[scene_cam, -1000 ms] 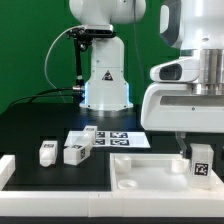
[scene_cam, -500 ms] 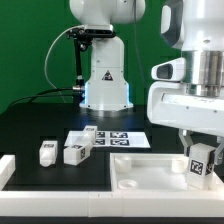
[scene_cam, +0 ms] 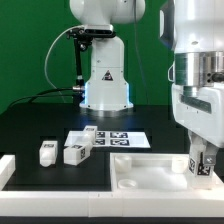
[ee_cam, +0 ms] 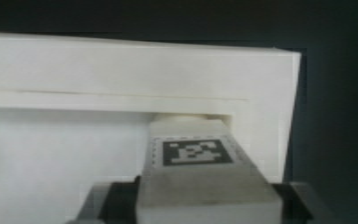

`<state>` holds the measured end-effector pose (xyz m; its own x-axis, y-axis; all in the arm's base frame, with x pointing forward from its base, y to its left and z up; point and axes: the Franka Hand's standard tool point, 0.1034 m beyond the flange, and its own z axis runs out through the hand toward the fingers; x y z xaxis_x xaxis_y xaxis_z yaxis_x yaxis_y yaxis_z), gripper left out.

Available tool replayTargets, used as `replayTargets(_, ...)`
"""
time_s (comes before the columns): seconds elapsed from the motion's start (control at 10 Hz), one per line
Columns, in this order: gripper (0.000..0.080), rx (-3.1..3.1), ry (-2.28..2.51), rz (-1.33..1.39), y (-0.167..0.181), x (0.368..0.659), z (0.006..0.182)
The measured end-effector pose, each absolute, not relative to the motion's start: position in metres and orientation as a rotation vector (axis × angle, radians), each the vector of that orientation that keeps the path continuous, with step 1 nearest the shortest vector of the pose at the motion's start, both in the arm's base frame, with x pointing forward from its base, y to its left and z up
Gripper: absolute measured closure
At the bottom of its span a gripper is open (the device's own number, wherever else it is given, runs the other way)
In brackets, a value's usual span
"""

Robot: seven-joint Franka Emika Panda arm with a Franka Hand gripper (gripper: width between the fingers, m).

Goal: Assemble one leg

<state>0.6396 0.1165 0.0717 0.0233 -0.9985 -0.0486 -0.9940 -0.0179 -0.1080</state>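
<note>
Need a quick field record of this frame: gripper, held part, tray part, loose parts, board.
gripper: gripper shut on the leg, at the exterior view's right
held leg: tagged face visible, over the tray-like part's near-right corner; seated or not cannot be told
tray-like part: large white square part, flat on the table
loose legs: three, close together at the exterior view's left
marker board: flat behind the loose legs

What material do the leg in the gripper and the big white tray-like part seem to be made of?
The leg: probably matte white plastic, with a printed black-and-white tag on its face. The tray-like part: likely the same plastic, with a uniform white surface, molded rim and soft sheen. Neither is certain from looks alone.
</note>
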Motion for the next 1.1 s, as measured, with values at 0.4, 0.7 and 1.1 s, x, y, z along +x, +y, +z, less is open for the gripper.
replayTargets(0.4, 0.0214, -2.649, 1.558, -0.075, 0.1165, 0.6381, 0.0709)
replayTargets(0.7, 0.0154, -2.815, 1.259, -0.08, 0.1144, 0.6402, 0.0715)
replayTargets(1.1, 0.0151, -3.067, 0.596, -0.093, 0.1157, 0.6394, 0.0714)
